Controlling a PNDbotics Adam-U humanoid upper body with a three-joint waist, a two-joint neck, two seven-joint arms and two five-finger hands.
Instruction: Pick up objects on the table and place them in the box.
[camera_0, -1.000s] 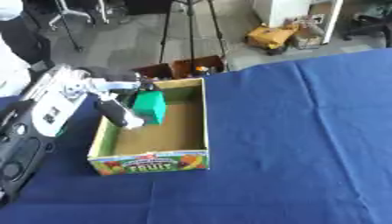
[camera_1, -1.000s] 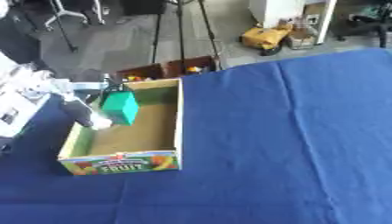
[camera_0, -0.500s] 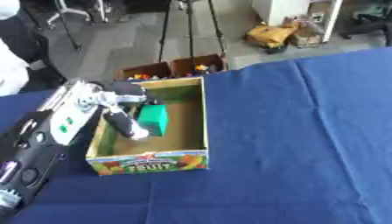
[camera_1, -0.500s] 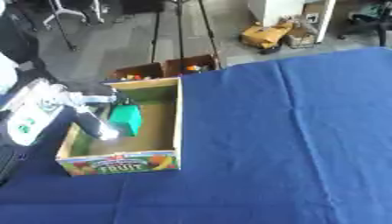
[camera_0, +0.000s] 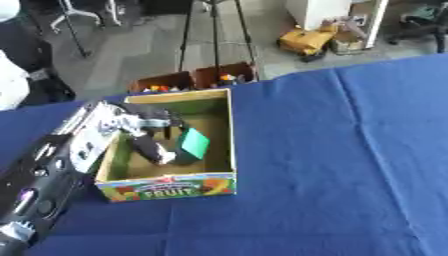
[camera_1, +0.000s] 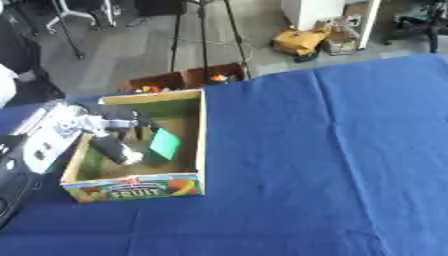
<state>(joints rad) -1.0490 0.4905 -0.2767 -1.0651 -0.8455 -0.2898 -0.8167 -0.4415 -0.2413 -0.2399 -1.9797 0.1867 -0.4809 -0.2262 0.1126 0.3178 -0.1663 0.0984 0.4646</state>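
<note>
One green block (camera_0: 193, 145) sits inside one cardboard box (camera_0: 220, 132), left hand (camera_0: 150, 145) open beside it.

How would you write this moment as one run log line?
left hand: inside box | green object: low in box, at hand's fingers | right hand: not in view | blue tablecloth

Both views come from one stereo camera in the robot's head, looking steeply down onto the blue table (camera_0: 332, 165) and out toward the floor beyond its far edge. The right eye view is offset slightly sideways. Both share the cardboard box (camera_0: 166, 187) at left, the left arm (camera_0: 52, 165) entering from the lower left, and the tripod (camera_1: 201, 30) behind.
</note>
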